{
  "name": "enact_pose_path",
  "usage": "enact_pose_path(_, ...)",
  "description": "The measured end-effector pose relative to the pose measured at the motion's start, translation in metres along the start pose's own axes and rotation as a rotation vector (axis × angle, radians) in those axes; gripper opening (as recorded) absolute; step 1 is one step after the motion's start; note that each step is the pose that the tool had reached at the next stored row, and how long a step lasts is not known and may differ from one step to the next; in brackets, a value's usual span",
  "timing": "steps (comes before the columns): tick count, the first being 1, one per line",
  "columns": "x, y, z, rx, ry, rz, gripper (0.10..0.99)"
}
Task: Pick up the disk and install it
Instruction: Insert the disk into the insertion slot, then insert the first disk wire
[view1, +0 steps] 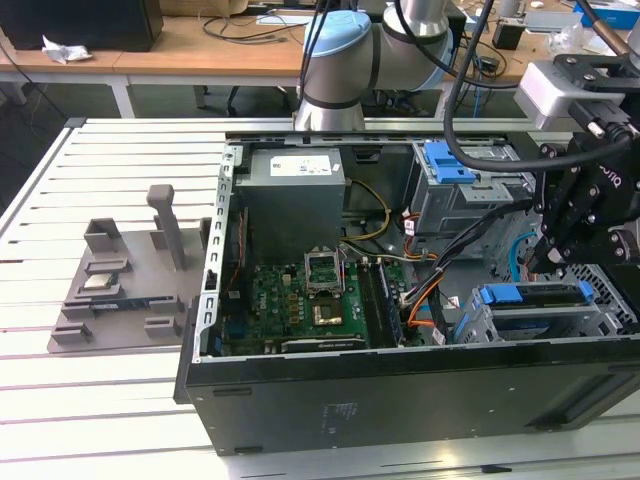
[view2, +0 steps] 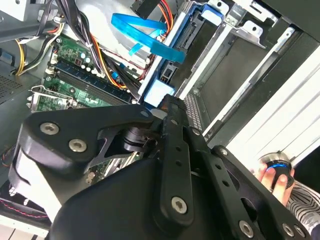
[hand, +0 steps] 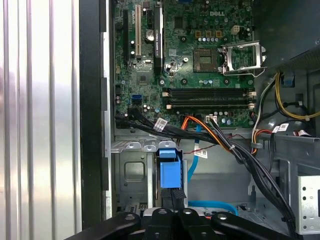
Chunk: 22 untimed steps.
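The disk sits on edge in the metal drive cage at the open computer case's near corner, on the exterior view's right. Its blue carrier rail faces up, with silver metal below it. My black gripper hangs directly above that rail with its fingers together and nothing visible between them. In the first wrist view the disk's blue end lies just beyond the gripper, beside an empty cage slot. In the second wrist view the gripper reaches the disk's blue-and-white end.
Orange, black and blue cables run between the motherboard and the cage. A blue bracket sits on the far drive bay. A grey fixture lies on the slatted table left of the case. A hand rests outside the case.
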<state>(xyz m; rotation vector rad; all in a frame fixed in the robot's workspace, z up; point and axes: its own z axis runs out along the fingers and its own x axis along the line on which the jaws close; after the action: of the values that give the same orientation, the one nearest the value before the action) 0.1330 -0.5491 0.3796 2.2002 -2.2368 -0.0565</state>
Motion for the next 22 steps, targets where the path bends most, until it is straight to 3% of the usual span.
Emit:
enact_pose_path(9,-0.0004,-0.0015,0.0002,0.0,-0.0002,0.0,0.106)
enact_pose_path(14,-0.0113,-0.0406,-0.0007,0.0,0.0003,0.0,0.106)
enact_pose_path(15,-0.0144,-0.0446,-0.0007,0.0,0.0032,0.0,0.106)
enact_pose_path(19,-0.0147,-0.0437,-0.0012,0.001,0.0042,0.0,0.106)
enact_pose_path(22,-0.0148,-0.0415,-0.0102,0.007,0.004,0.0,0.106)
